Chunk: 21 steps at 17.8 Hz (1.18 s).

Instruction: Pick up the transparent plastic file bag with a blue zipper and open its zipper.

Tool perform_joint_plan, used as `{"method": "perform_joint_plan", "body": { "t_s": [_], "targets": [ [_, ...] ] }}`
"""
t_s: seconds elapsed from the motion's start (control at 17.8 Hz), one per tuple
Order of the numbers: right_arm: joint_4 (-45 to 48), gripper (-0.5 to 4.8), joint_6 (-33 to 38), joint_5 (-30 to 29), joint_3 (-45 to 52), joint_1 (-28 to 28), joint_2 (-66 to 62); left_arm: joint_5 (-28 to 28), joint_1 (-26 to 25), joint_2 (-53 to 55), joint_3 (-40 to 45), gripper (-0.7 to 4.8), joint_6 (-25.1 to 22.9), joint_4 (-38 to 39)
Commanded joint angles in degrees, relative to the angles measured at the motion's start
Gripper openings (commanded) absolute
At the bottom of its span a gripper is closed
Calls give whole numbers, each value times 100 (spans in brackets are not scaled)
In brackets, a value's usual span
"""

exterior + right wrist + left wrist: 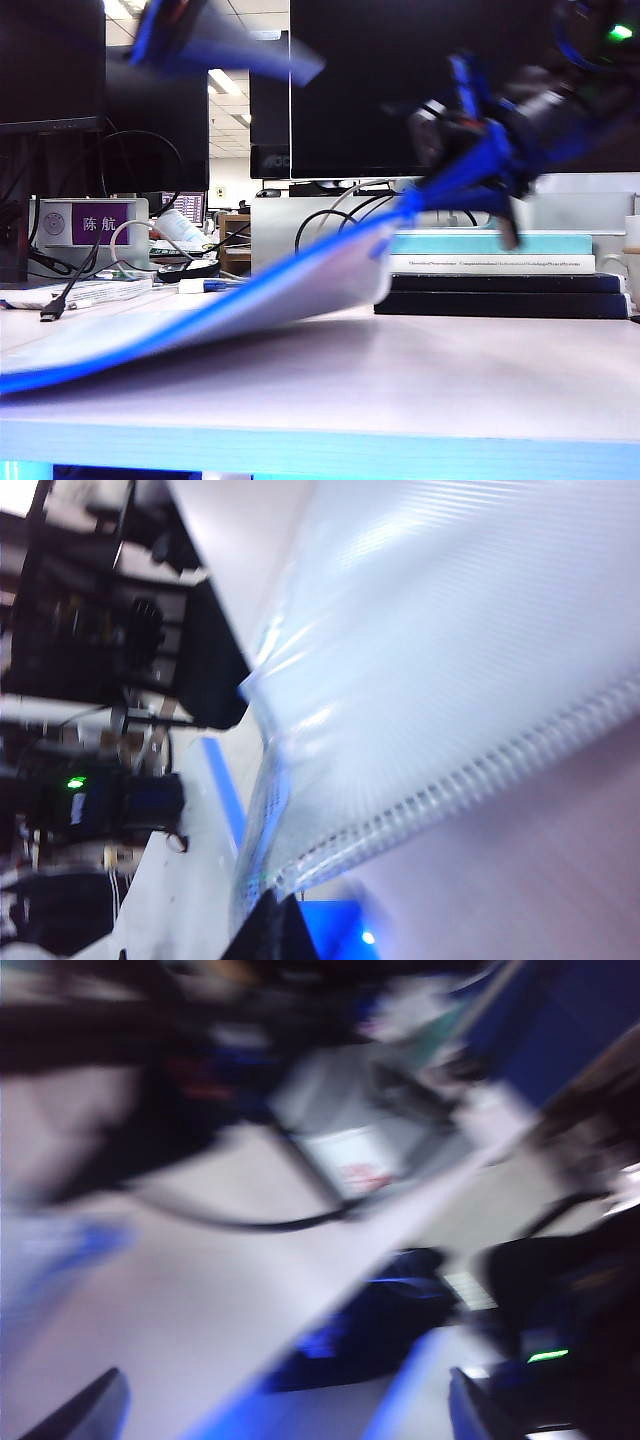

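- Half done at most, by my reading. Exterior view: the right gripper (470, 170) is clamped on one end of the bag (250, 290), lifting it off the worktop (450, 370) while the far end rests there; the blue zipper (180, 335) runs along its near edge, apparently unopened. The left gripper (215, 45) hangs high above, away from the bag.
- Left wrist view: blurred; its fingers (85, 1410) stand wide apart, empty.
- Right wrist view: the bag (450, 660) fills about half the frame; no contents visible inside.

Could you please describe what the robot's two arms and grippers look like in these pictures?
The right gripper has bright blue fingers on a black wrist body, with a green indicator light on the arm above. The left gripper, motion-blurred, shows blue and grey parts; its fingers look dark.
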State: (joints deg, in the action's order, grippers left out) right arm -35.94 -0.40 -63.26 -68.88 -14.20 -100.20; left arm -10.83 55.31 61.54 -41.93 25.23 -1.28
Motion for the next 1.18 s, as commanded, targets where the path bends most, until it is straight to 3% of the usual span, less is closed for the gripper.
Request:
{"method": "perform_joint_plan", "body": {
  "t_s": [0.06, 0.11, 0.17, 0.28, 0.39, 0.56, 0.73, 0.95, 1.12, 1.18],
  "targets": [
    [289, -1, 289, -111, -264, -269, 37, 1611, 518, 0, 11, 360, 544, 149],
    [339, -1, 402, -116, -350, -302, 39, 2293, 684, 0, 35, 325, 544, 280],
    [348, -1, 485, -138, -435, -304, 44, 2756, 831, 15, 63, 326, 525, 337],
    [315, -1, 649, -282, -546, -304, 105, 3362, 1104, 144, 170, 326, 592, 326],
    [323, -1, 752, -627, -566, -389, 208, 3685, 1207, 433, 186, 327, 807, 129],
    [343, -1, 837, -612, -573, -673, 374, 3930, 1204, 973, 184, 327, 802, -765],
    [269, -1, 844, -695, -570, -809, 400, 4249, 1204, 1246, 186, 326, 778, -1064],
    [105, -1, 841, -817, -570, -837, 409, 5182, 1198, 1268, 186, 325, 754, -1147],
    [105, -1, 859, -1117, -570, -881, 409, 5069, 1200, 1292, 186, 317, 730, -1239],
    [105, -1, 903, -1196, -570, -883, 409, 5069, 1200, 1320, 186, 265, 699, -1263]
  ]
}}
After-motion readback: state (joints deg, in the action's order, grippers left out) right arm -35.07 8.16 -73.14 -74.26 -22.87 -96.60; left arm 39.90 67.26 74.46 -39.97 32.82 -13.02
